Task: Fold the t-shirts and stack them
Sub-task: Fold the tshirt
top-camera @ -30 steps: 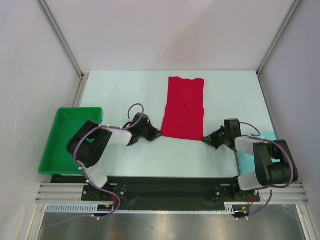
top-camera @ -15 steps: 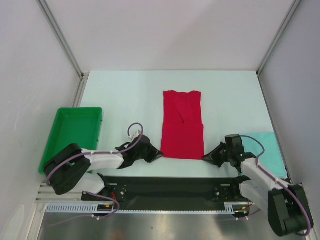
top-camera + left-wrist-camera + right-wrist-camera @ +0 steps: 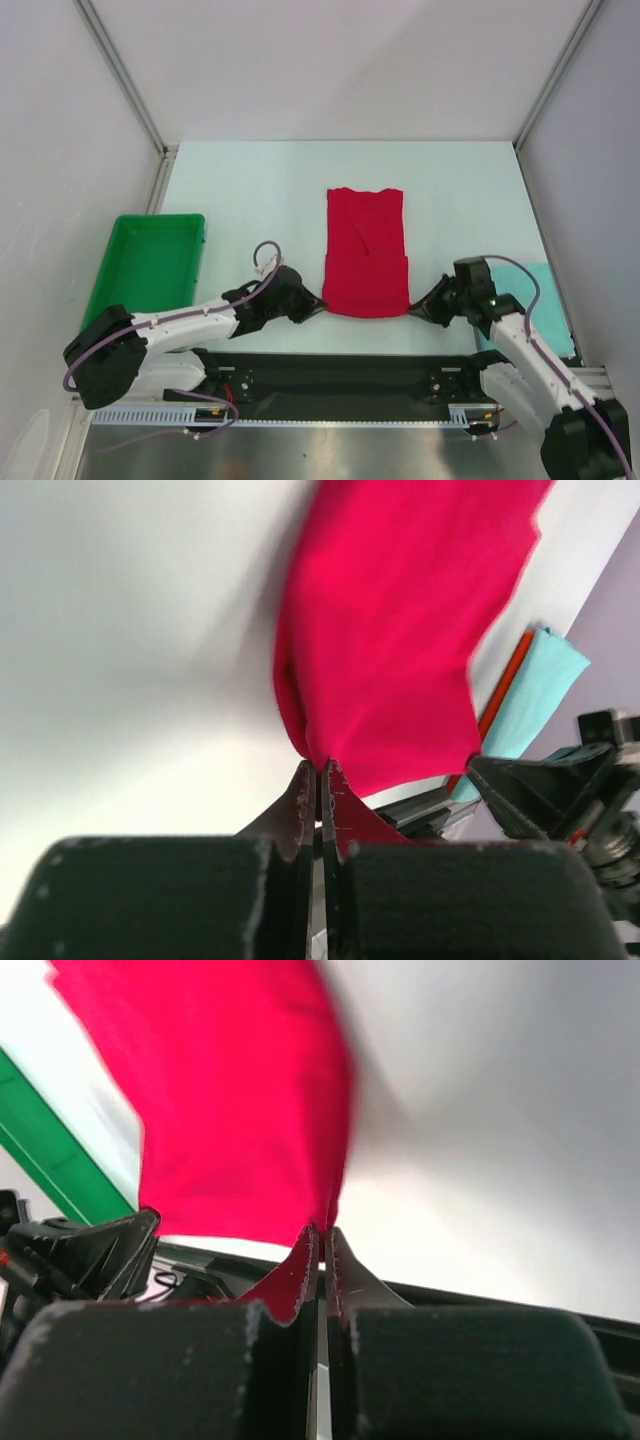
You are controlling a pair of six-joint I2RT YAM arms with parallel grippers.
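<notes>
the red shirt (image 3: 366, 250) is in the middle of the pale tabletop (image 3: 250, 190) with its near end lifted off it, doubled into a long narrow panel running from 12 to 6 o'clock, with a second layer showing over its near half. it is thin knit cloth, matte and limp, so i judge it light, floppy and unable to hold a shape of its own; it should sag between two holds and slide easily on the smooth tabletop. the corners of the near hem look like the right places to take it, and both arms are there: the left gripper (image 3: 316, 306) is pinched tight on the 7 o'clock corner and the right gripper (image 3: 418, 309) on the 5 o'clock corner. each wrist view shows the fingertips closed with red cloth nipped between them. the teal shirt (image 3: 546, 290), a folded rectangle, sits at 4 o'clock from the red one, partly hidden by the right arm. a hard green plastic tray (image 3: 160, 219) with raised walls sits at 9 o'clock.
</notes>
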